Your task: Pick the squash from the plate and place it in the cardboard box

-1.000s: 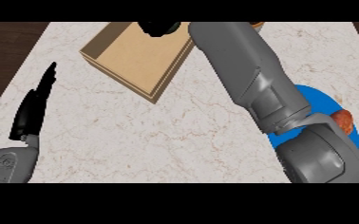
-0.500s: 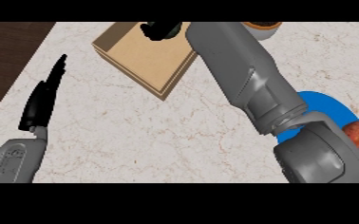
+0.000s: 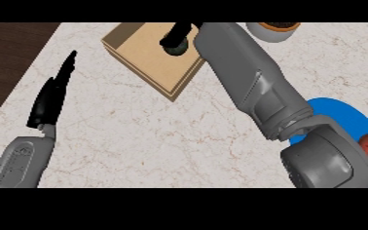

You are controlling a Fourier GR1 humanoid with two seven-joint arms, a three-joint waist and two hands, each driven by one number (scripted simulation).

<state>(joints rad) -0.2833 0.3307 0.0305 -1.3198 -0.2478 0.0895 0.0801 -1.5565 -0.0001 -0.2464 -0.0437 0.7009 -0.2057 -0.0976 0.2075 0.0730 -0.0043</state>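
The cardboard box [image 3: 147,61] lies open at the upper middle of the counter. My right forearm reaches from the lower right up over it. My right hand [image 3: 176,33] hangs above the box's inside near its far right side, black fingers curled on a dark green round squash [image 3: 176,48]. The forearm hides most of the hand. The blue plate [image 3: 343,117] lies at the right edge, partly under my arm, with a small red-brown bit [image 3: 363,143] at its edge. My left hand [image 3: 49,100] rests open at the left, fingers straight and pointing away.
A bowl [image 3: 273,29] with a dark brown inside stands at the top right, just beyond my right arm. The counter's left edge [image 3: 28,63] runs diagonally beside my left hand, with dark floor past it.
The box, the arm and the left hand sit slightly further right and higher in view. The bowl at the top right shows more. The squash now shows under the right hand.
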